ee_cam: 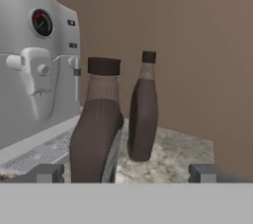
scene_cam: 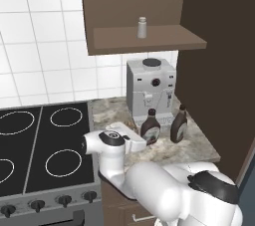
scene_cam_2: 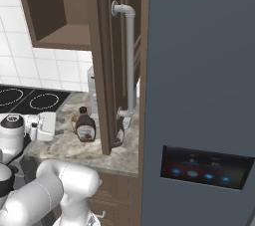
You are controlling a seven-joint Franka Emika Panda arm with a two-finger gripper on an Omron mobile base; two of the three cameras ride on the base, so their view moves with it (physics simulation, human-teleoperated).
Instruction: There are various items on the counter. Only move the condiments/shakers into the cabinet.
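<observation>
Hand [ee_cam: 126, 172] fingers spread apart, gripping nothing; nearer dark brown black-capped squeeze bottle [ee_cam: 97, 122] stands just ahead between them on speckled stone counter [ee_cam: 173, 156].

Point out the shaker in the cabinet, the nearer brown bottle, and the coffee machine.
shaker [scene_cam: 142, 28], left base view, middle of its pale body.
nearer brown bottle [ee_cam: 96, 129], hand view, its dark belly.
coffee machine [scene_cam: 149, 88], left base view, its silver front.

White tiled wall [scene_cam: 45, 46] behind a black stovetop [scene_cam: 45, 140] with white rings, knobs [scene_cam: 37, 205] along its front edge. A silver coffee machine [scene_cam: 149, 88] sits alongside, and a tall slate-blue fridge [scene_cam_2: 199, 95] with a lit panel [scene_cam_2: 201, 168].
</observation>
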